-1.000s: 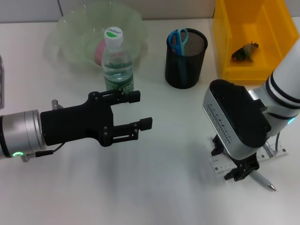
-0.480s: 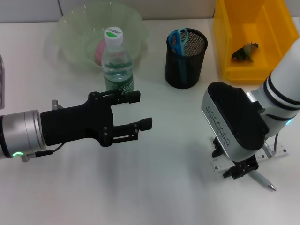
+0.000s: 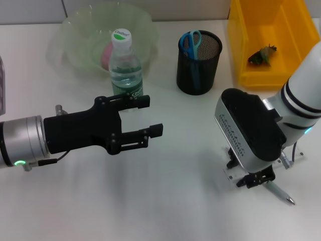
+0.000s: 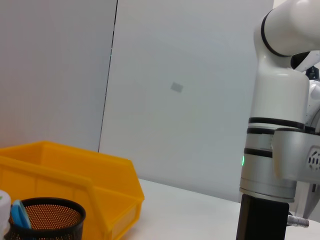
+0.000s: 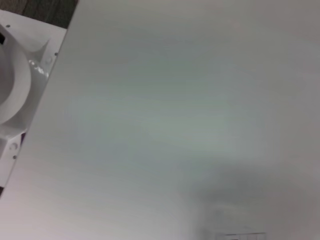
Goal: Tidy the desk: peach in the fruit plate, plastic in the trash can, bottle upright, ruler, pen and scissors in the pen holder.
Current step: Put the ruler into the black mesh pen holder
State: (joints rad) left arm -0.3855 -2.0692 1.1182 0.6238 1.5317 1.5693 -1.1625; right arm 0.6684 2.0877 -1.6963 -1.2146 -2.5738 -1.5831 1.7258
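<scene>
- our right gripper [image 3: 253, 178] is down at the desk on our right, its black fingertips at the transparent ruler [image 3: 293, 158]; the bulky wrist housing covers most of the fingers, so we cannot tell whether they are apart or closed on the ruler.
- the ruler lies flat under and beside that gripper, only partly visible past the wrist; the pen [image 3: 281, 193] lies just beside it, its tip pointing toward the near edge of the desk.
- our left gripper [image 3: 143, 118] hovers over the middle-left of the desk with its two black fingers spread apart and nothing between them; we judge it idle.
- just beyond the left gripper the bottle [image 3: 125, 65] stands upright with its cap on, so that part looks done.
- behind the bottle sits the pale green fruit plate [image 3: 75, 27], really a bowl, with something pink inside it that we take to be the peach [image 3: 107, 54].
- the black mesh pen holder [image 3: 199, 68] stands near the middle back, and the blue-handled scissors [image 3: 190, 41] are already in it, handles up.
- the yellow bin [image 3: 241, 50] at the back right serves as the trash can; a crumpled dark scrap [image 3: 262, 56] lies in it, which we judge to be the plastic.
- as far as we can see, four items are settled and two are left: the ruler and the pen both need to reach the pen holder, and the ruler seems to be the one in hand now.
</scene>
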